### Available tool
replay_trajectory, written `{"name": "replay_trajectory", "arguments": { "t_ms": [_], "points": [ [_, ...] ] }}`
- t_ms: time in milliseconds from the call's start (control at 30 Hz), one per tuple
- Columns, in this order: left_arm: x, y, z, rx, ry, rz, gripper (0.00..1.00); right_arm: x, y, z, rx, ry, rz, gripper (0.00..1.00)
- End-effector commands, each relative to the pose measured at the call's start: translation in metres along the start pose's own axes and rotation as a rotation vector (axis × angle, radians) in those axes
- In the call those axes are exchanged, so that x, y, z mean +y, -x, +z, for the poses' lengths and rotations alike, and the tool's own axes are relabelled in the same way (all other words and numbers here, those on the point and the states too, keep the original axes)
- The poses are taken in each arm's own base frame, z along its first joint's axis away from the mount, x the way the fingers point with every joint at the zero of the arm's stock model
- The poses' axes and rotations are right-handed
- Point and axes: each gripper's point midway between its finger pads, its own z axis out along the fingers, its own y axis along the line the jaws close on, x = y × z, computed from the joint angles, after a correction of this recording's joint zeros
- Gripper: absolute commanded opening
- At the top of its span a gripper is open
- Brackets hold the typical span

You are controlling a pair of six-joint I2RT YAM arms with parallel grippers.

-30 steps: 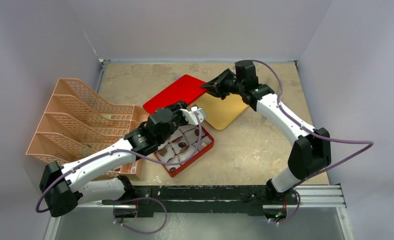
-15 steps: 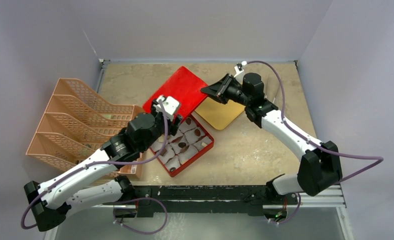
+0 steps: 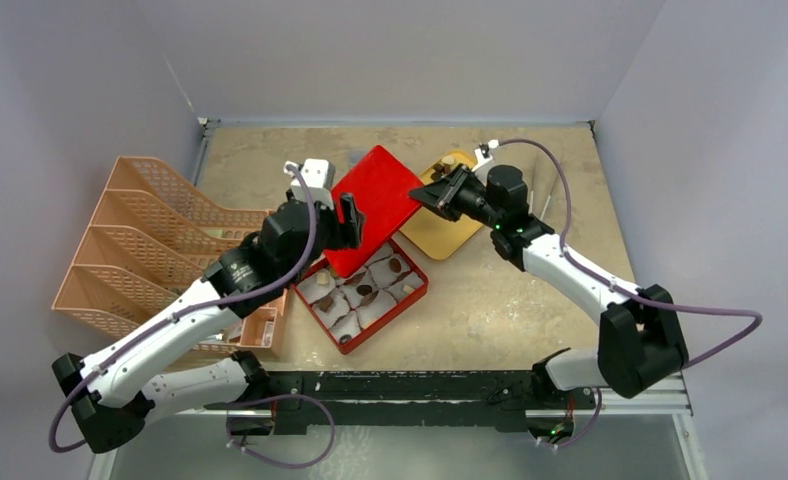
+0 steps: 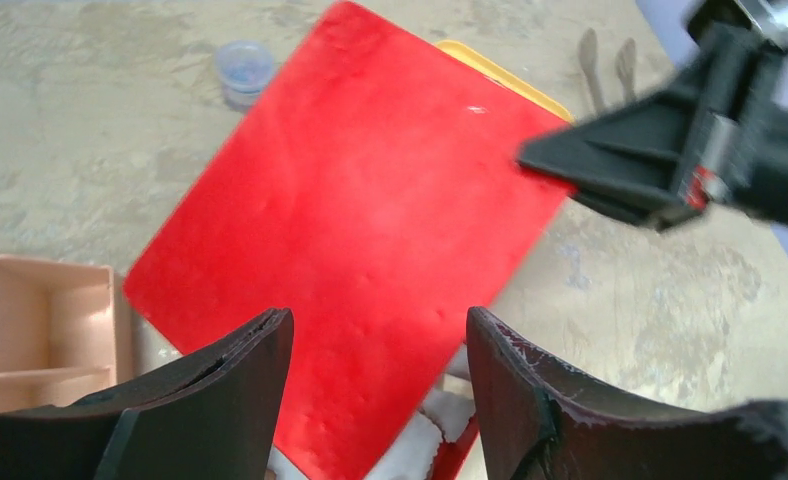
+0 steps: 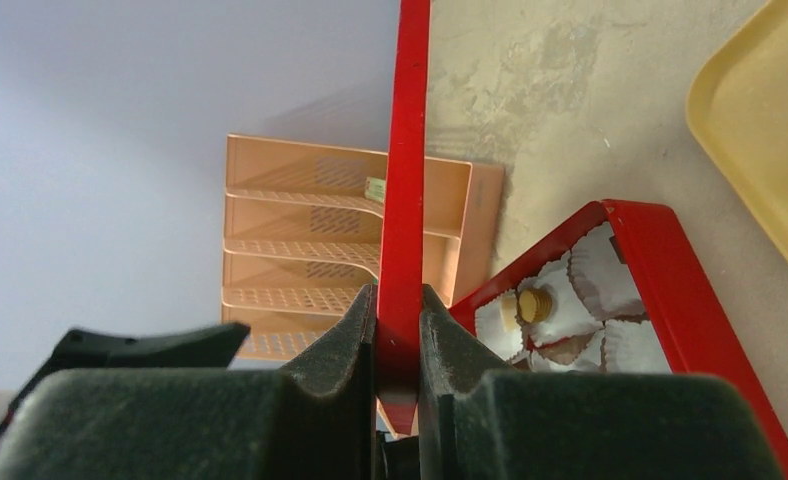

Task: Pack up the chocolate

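Note:
Chocolate (image 3: 366,291) pieces, brown and cream, sit in white paper cups inside the open red box (image 3: 414,293). One cream piece (image 5: 535,301) shows in the right wrist view. My right gripper (image 3: 422,194) is shut on the corner of the red lid (image 3: 375,200), which hangs tilted over the box's far-left part. The lid (image 5: 403,180) runs edge-on between that gripper's (image 5: 400,312) pads. My left gripper (image 3: 342,222) stands open above the lid's left side. In its wrist view the lid (image 4: 350,220) fills the gap between the spread fingers (image 4: 232,385) with nothing held.
A yellow tray (image 3: 448,232) lies under the right gripper, with a few small pieces at its far corner (image 3: 444,165). A peach desk organizer (image 3: 155,245) stands at the left. A small clear cup (image 4: 245,68) and metal utensils (image 4: 605,60) lie at the back.
The left gripper opened and drew up and back from the box. The right gripper held up the red lid and carried it toward the box, tilted.

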Motion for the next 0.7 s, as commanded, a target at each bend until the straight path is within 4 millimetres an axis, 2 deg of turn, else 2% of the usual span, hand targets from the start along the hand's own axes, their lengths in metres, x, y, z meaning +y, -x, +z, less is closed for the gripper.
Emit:
{"name": "replay_trajectory", "arguments": {
  "t_ms": [0,200,300,433,667],
  "points": [
    [0.032,0.038,0.002,-0.039,0.134,-0.203,0.64,0.048,0.015,-0.022,-0.11,0.16,-0.038,0.0],
    [0.084,0.039,0.022,-0.006,0.229,-0.315,0.64,0.035,-0.006,-0.021,-0.103,0.148,0.004,0.0],
    [0.11,0.028,0.035,0.051,0.252,-0.414,0.62,0.035,-0.02,-0.017,-0.092,0.139,0.005,0.0],
    [0.141,0.011,0.039,0.088,0.348,-0.427,0.61,0.033,-0.04,-0.011,-0.075,0.13,0.007,0.0],
    [0.168,-0.026,0.031,0.196,0.456,-0.339,0.61,0.015,-0.07,-0.009,-0.058,0.099,0.016,0.0]
  ]
}}
